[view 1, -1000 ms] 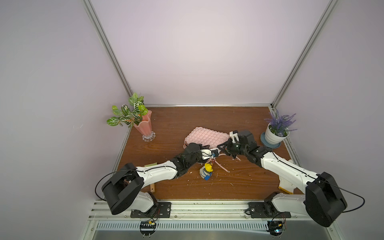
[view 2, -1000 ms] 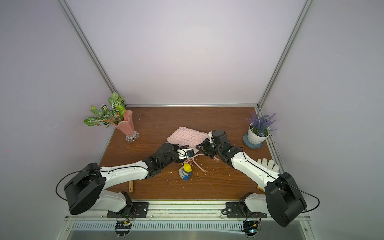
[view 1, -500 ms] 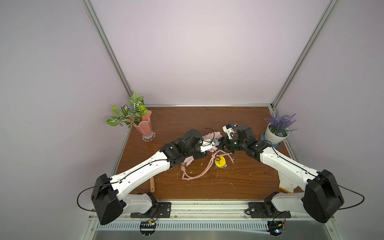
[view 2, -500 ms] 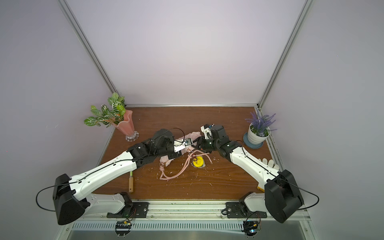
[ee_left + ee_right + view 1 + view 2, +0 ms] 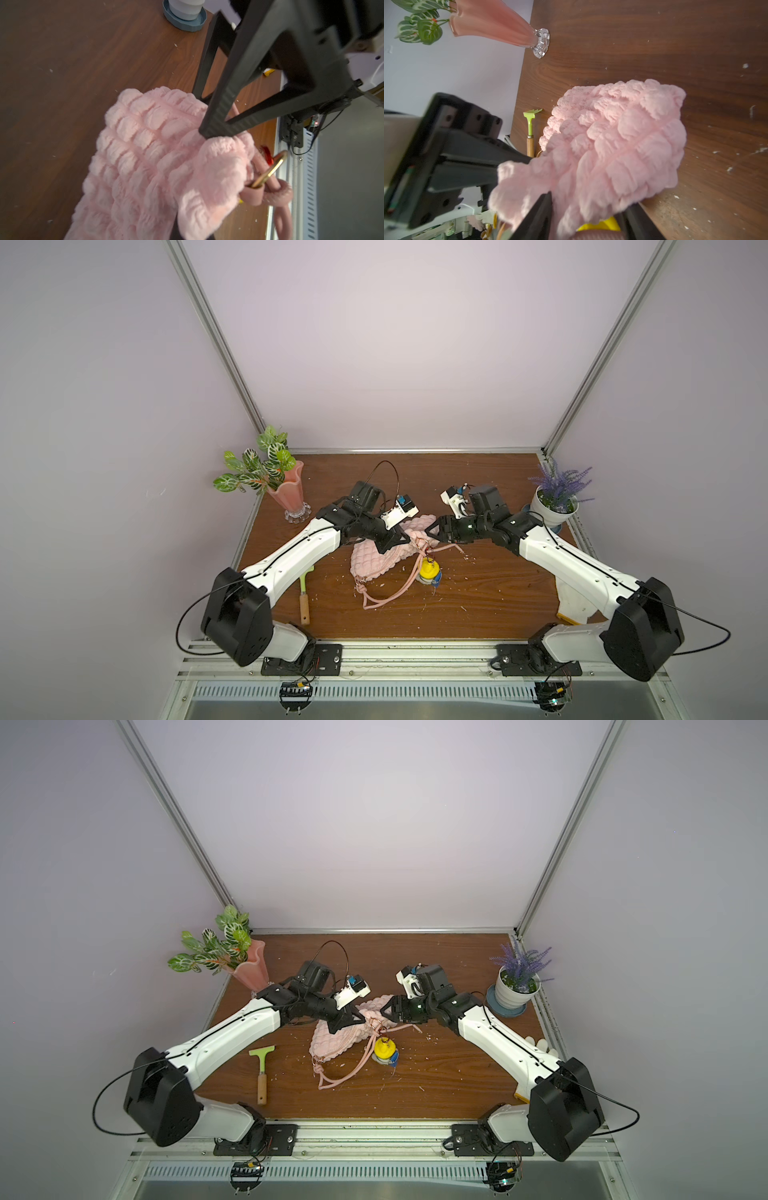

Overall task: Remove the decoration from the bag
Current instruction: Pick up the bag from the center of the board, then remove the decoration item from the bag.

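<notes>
The left gripper (image 5: 399, 539) has its jaws clenched on an upper corner of the bag (image 5: 374, 560), holding that end raised off the bench (image 5: 478, 597). The right gripper (image 5: 434, 527) sits just beside the same corner, jaws released and grasping nothing. The decoration (image 5: 428, 572) hangs below the gold ring (image 5: 270, 172), and its red clip (image 5: 266, 152) is apparently fastened there. Assessment: bag secured, unclipping not yet done.

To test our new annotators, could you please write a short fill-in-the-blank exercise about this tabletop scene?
1. The left gripper is shut on the ____ bag.
2. The decoration, near the open right gripper, has a ____ cap.
3. The green scraper has a ____ handle.
4. The lavender stands in a ____ pot.
Missing words: pink; yellow; wooden; white.
</notes>
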`<state>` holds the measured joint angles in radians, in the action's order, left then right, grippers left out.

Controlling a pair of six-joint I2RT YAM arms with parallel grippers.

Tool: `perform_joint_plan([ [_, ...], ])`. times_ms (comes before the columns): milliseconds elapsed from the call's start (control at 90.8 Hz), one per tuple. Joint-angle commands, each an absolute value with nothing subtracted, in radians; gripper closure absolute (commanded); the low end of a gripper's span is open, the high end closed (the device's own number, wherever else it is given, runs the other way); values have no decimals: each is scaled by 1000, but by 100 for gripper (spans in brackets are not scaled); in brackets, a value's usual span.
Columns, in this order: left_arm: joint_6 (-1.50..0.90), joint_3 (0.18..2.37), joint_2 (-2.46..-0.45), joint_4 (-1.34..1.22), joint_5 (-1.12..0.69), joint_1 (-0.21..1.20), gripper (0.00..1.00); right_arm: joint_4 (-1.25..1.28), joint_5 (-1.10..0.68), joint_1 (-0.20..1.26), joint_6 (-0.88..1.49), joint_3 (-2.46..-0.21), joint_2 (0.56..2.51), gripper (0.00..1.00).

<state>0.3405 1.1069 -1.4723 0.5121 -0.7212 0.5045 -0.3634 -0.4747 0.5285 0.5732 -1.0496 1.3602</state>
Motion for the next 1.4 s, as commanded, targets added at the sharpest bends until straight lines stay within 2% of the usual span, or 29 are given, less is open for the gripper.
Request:
perform_joint_plan([
  [0,310,1172,-1528,512,-899,449,100,-404,-429,517,465,-1117,1312,37],
  [88,302,1198,-1571,511,-982,436,100,-394,-430,506,424,-1141,1289,36],
  [220,307,1200,-1591,511,-1006,432,100,-343,-483,488,345,-1122,1232,35],
  [363,298,1219,-1605,510,-1058,419,100,-242,-611,487,229,-971,1152,35],
  [550,287,1241,-1614,510,-1119,417,100,4,-679,486,132,-769,1047,37],
  [704,281,1242,-1624,509,-1155,414,100,-39,-653,487,-39,-751,1042,39],
  [892,266,1253,-1638,509,-1180,414,100,-113,-534,486,-195,-740,1039,41],
  [1101,261,1254,-1642,510,-1194,415,100,-8,-474,494,-219,-745,1071,40],
  [1387,255,1266,-1665,509,-1218,414,100,46,-557,510,-241,-726,1146,43],
])
